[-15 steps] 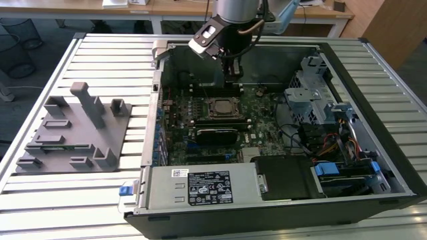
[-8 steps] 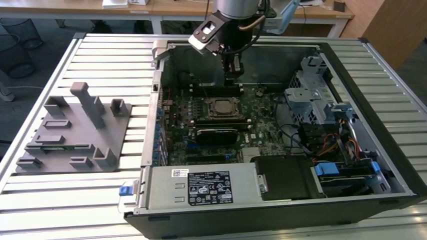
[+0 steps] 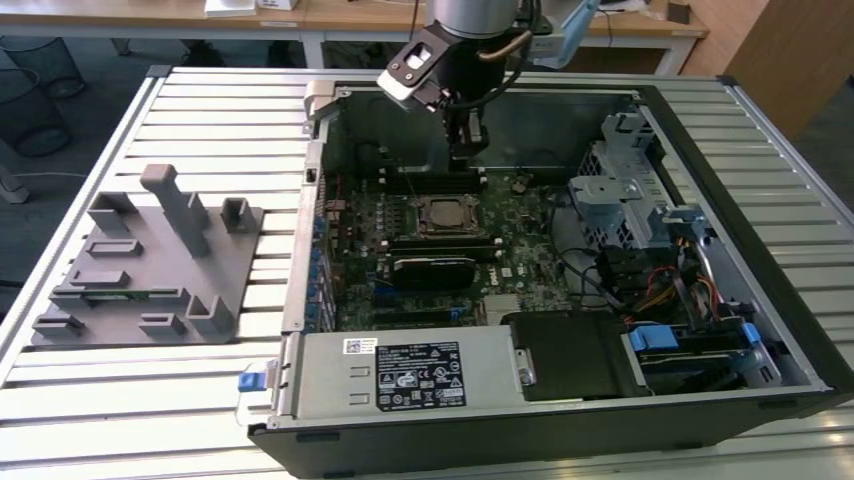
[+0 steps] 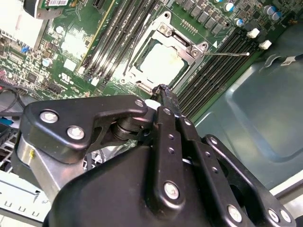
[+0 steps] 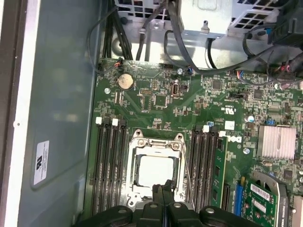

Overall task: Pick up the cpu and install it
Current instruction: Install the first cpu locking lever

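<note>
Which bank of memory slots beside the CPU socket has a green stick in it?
In the first wrist view, the bank on the heatsink side of the socket holds a green stick; the bank toward the case wall looks bare.

The circuit board (image 5: 161,109) is green with black slots; the cpu (image 5: 154,171) is pale silver; the hand (image 4: 163,92) is black; the tray (image 3: 147,265) is grey; the table (image 3: 200,110) is ribbed and pale.

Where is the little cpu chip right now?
The cpu sits in the metal-framed socket on the motherboard, between the memory slots, in both wrist views.
</note>
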